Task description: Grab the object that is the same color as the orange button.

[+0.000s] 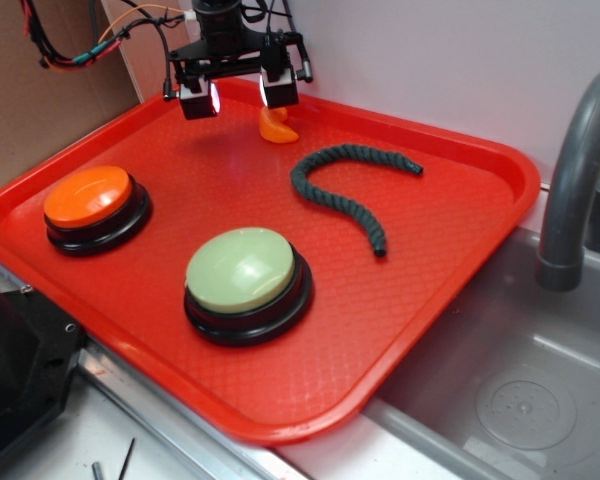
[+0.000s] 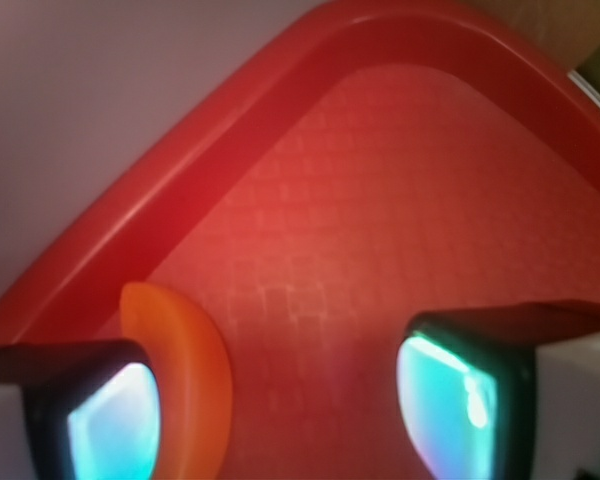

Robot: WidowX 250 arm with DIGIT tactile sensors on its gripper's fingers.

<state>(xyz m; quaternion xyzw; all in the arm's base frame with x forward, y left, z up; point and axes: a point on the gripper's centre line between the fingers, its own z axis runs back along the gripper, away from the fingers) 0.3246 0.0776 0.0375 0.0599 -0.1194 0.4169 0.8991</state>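
Wrist view shows the claw (image 2: 280, 400) wide, empty; the crescent (image 2: 180, 370) sits lower left, beside one finger (image 2: 110, 420), not centred. Best to shift toward it, then descend and close across its narrow width.

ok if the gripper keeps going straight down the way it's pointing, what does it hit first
Probably the bare floor of the red plastic tray. The gripper is open, and the small glossy orange crescent piece sits against one finger rather than centred, so it might get clipped.

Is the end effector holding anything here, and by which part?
Nothing. The end effector is open above the tray; the orange crescent lies beside one finger, ungripped.
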